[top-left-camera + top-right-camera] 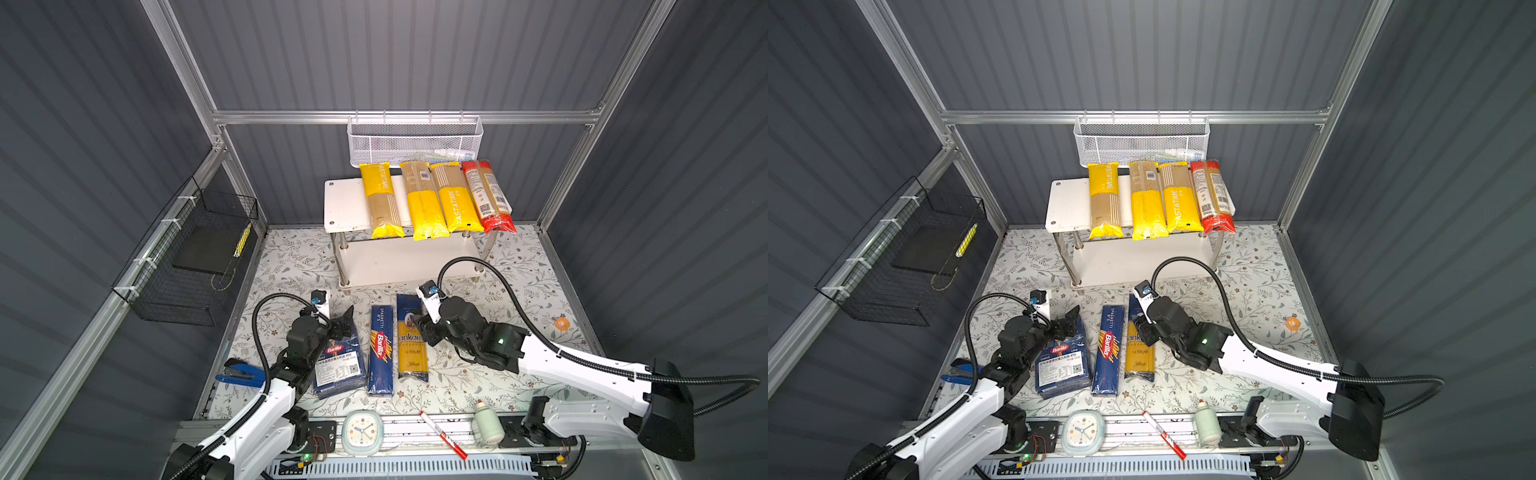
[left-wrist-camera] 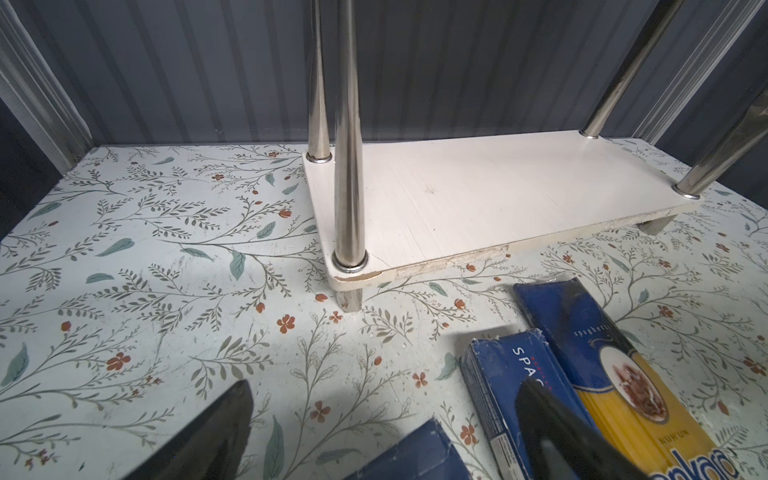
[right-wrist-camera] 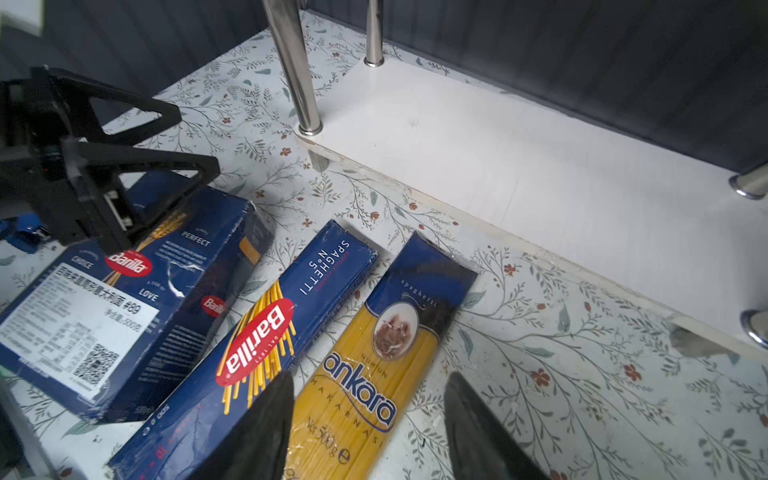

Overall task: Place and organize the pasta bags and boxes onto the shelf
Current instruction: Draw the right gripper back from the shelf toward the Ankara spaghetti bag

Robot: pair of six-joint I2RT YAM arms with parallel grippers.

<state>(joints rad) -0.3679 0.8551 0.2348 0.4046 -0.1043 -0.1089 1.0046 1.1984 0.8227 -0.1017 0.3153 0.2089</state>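
Observation:
Three yellow bags (image 1: 380, 199) and a red-and-clear bag (image 1: 488, 195) lie side by side on the shelf's (image 1: 345, 203) top board; its lower board (image 2: 498, 195) is bare. On the table lie the wide pasta box (image 1: 338, 365), the narrow pasta box (image 1: 381, 353) and the ankara bag (image 1: 411, 353), parallel. My left gripper (image 1: 345, 322) hovers open over the wide box's (image 2: 415, 457) far end. My right gripper (image 3: 370, 376) stands open, its fingers either side of the ankara bag (image 3: 374, 324), holding nothing.
A white mesh basket (image 1: 415, 141) hangs on the back wall above the shelf. A black wire basket (image 1: 191, 257) is on the left wall. A blue stapler (image 1: 241, 372), clock (image 1: 361, 432), red marker (image 1: 442, 434) and small bottle (image 1: 488, 424) lie along the front edge.

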